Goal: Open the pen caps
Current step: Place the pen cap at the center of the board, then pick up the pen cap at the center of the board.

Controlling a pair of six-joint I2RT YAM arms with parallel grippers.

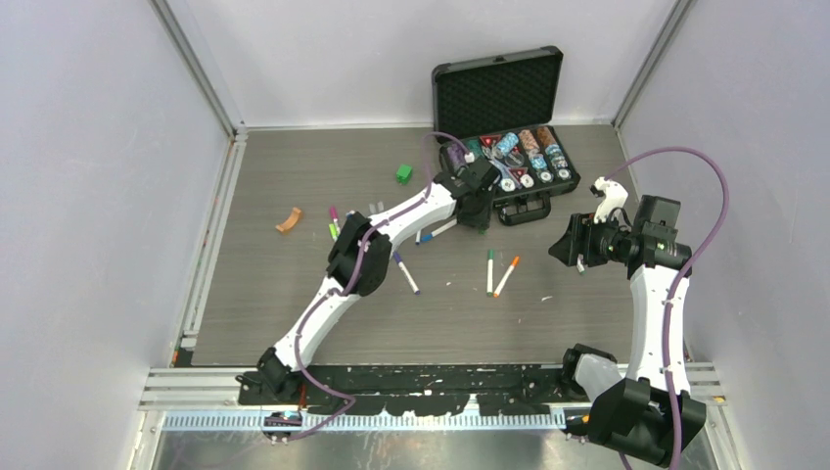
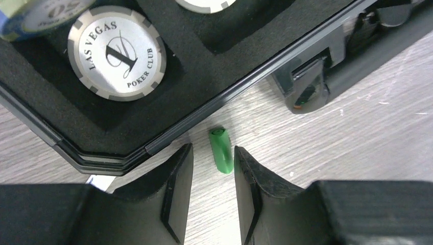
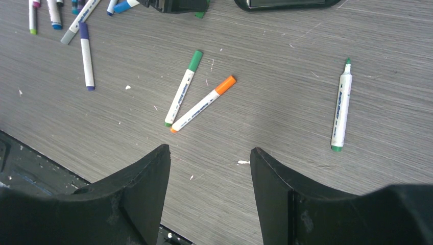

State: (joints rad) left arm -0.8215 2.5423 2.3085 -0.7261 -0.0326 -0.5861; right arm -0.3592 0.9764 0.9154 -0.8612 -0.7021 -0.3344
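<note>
Setting: grey wood-grain bench (image 1: 294, 294) boxed in by pale walls, with an open black hard-shell case (image 1: 494, 93) of round poker chips (image 2: 116, 53) at the far side.

1. Left jaws: spread partway, pinching nothing. A small green plastic pen cap (image 2: 220, 150) lies flat on the bench in the gap between them, close against one fingertip and clear of the other. The case edge sits just beyond the tips.

2. Right jaws: spread wide and empty above the bench.

3. Slim white-barrelled marker with a bare green tip (image 3: 342, 104), ahead of the right jaws and off to one side. You can count this one as opened; the loose cap is probably its own.

4. White marker with a green cap (image 3: 184, 88) and white marker with an orange cap (image 3: 203, 104), straight ahead of the right jaws, lower ends touching. Both capped.

5. White marker with a purple cap (image 3: 86, 56), further ahead on the other side, with more markers (image 3: 53, 14) beyond it. Several look capped.

Your tally: one pen open, most left to do.
</note>
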